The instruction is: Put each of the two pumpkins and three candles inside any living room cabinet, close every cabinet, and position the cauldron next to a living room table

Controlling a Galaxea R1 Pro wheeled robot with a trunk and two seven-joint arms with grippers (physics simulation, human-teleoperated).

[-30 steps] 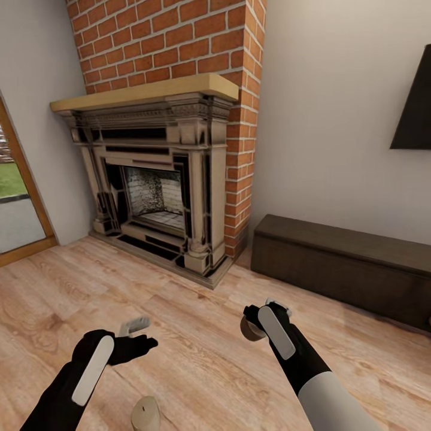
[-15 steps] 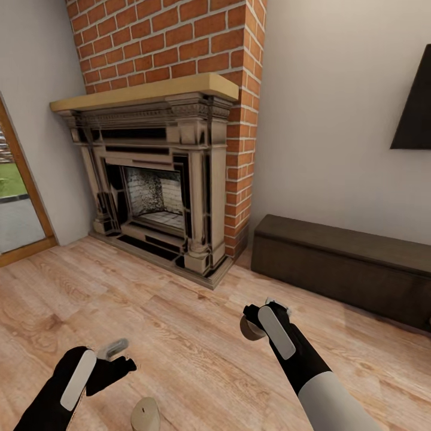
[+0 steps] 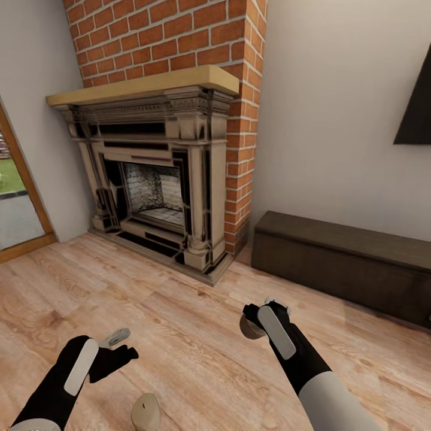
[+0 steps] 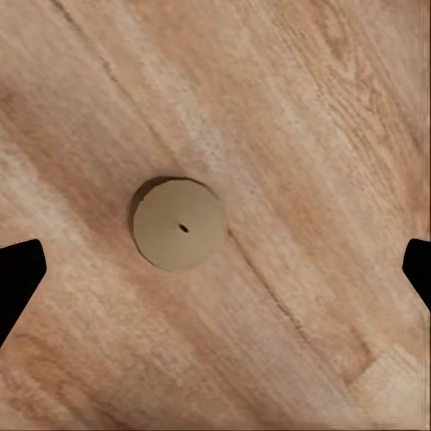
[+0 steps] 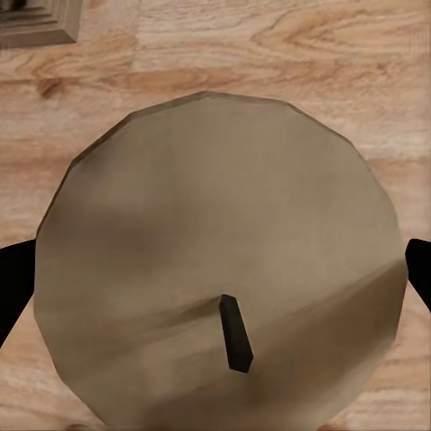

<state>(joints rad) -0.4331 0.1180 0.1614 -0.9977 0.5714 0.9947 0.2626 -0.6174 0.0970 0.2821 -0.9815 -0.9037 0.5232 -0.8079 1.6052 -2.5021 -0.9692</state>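
Right jaws: the right gripper point(image 3: 256, 320) is closed around a beige candle point(image 3: 249, 328), held clear of the floor; in the right wrist view the candle's flat top point(image 5: 215, 287) with its dark wick sits between the two dark fingertips at the picture's edges.
Left jaws: the left gripper point(image 3: 120, 347) stands wide, holding nothing; in the left wrist view the dark fingertips point(image 4: 18, 274) sit far apart at the picture's edges.
Second candle: a candle on the floor point(image 3: 145, 412) stands upright on the boards near the left gripper, just below it in the head view; in the left wrist view it point(image 4: 180, 223) lies between the fingertips, well apart from both, seen from straight above with its wick as a small dark dot.
Arms: both arms are black-sleeved with a pale strip along the wrist, reaching forward over the floor.
Floor: the wooden floor point(image 3: 197, 359) is light planking with strong grain.
Cabinet: the long, low, dark brown cabinet point(image 3: 347, 266) stands against the wall ahead of the right gripper, well apart from it; its front looks closed.
Fireplace: an ornate fireplace point(image 3: 158, 179) with a pale wood mantel stands against a red brick chimney point(image 3: 179, 42), just beside the cabinet's end.
Wall: a dark panel point(image 3: 416, 108) hangs above the cabinet.
Doorway: a wood-framed opening point(image 3: 18, 197) shows grass outside.
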